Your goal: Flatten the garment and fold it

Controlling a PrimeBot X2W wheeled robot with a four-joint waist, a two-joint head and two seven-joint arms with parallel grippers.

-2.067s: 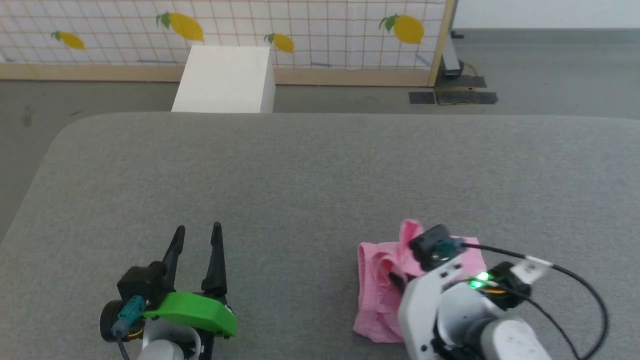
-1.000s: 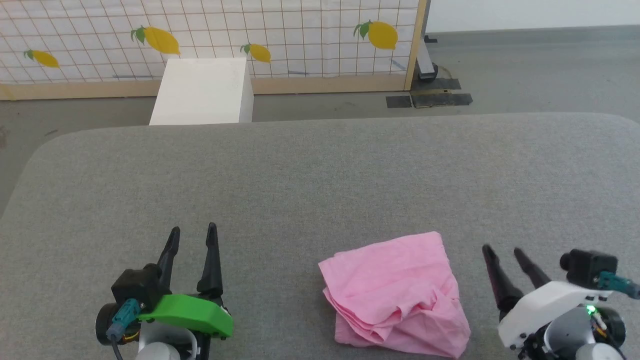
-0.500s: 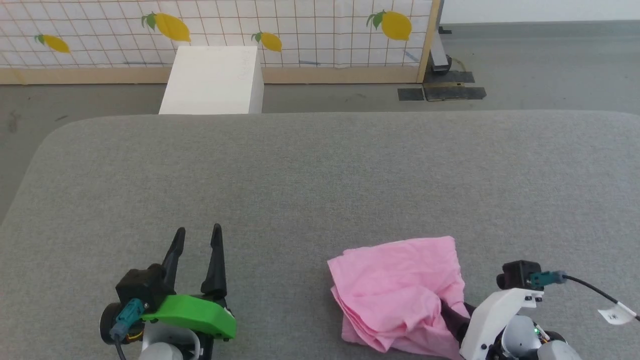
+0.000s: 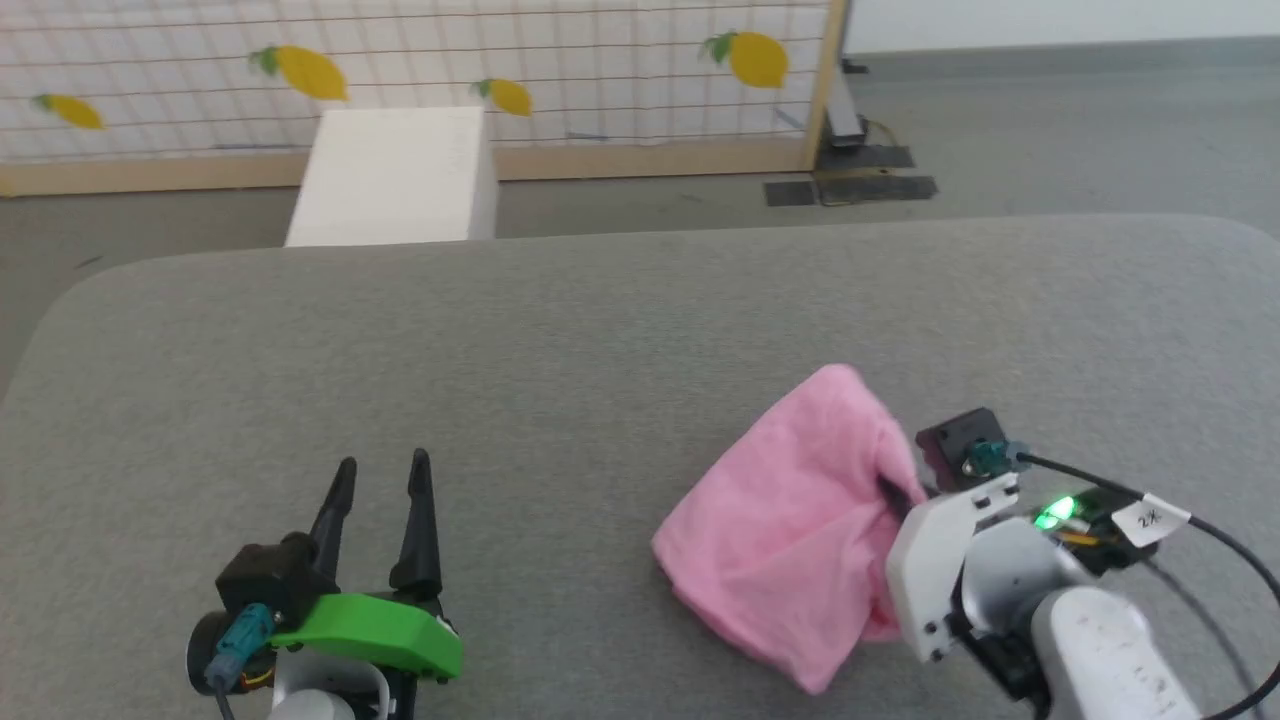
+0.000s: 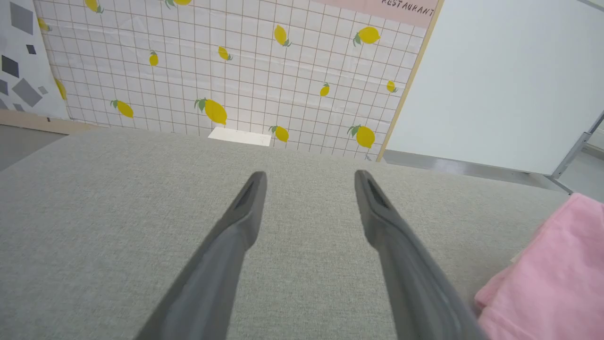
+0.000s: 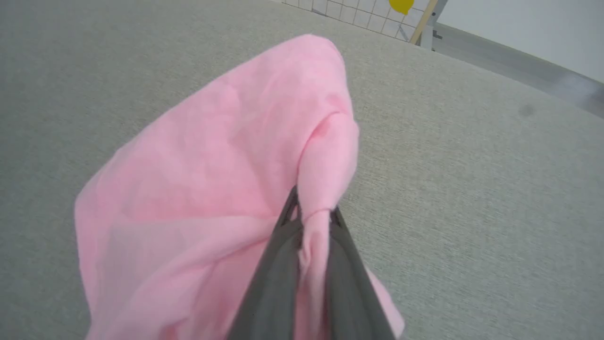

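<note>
left gripper (image 4: 384, 460): 2 fingers spread apart, holding nothing | right gripper (image 6: 314, 208): fingers pinch a fold of the pink garment (image 4: 790, 520), tent-shaped on the grey cushion (image 4: 600, 330), right side | white box (image 4: 395, 175) behind | lemon wall (image 4: 600, 60) farthest

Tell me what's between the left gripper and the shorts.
Nothing but bare grey surface. The head view shows that stretch between the open left gripper and the shorts, which the right gripper pinches.
</note>
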